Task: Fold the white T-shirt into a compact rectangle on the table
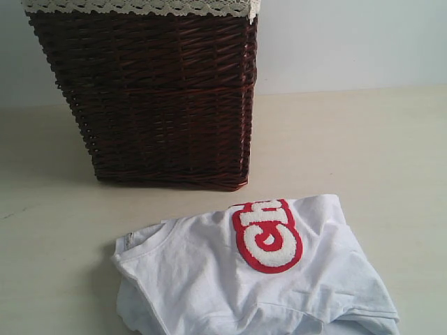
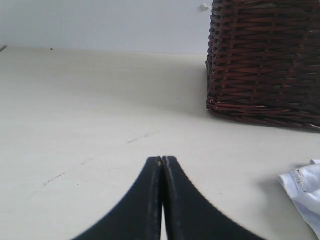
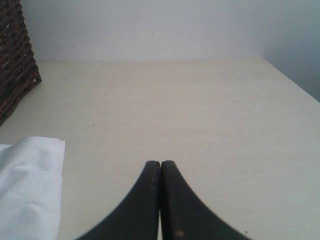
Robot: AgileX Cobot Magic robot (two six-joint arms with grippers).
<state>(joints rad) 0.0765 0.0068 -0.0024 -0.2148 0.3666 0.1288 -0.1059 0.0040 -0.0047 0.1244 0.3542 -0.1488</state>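
Left hand (image 2: 161, 160): closed tight, empty
Right hand (image 3: 160, 163): closed tight, empty
Shirt: our crumpled white red-lettered cotton T-shirt (image 1: 209, 279) lies between them on the beige tabletop (image 1: 391, 153), neither touching

The left gripper (image 2: 161, 161), a pair of smooth, matte black fingers (image 2: 142, 200), is showing in the left wrist view as two curved blades. Each one is tapering to a narrow rounded tip and flaring wide toward the camera, like a split horn. A thin pale seam is running between them, with a tiny light nick at the tip. The right gripper (image 3: 160, 164), made of the same black curved fingers (image 3: 182, 205), is looking much alike. A small orange-brown speck is sitting low on one finger, near the seam.
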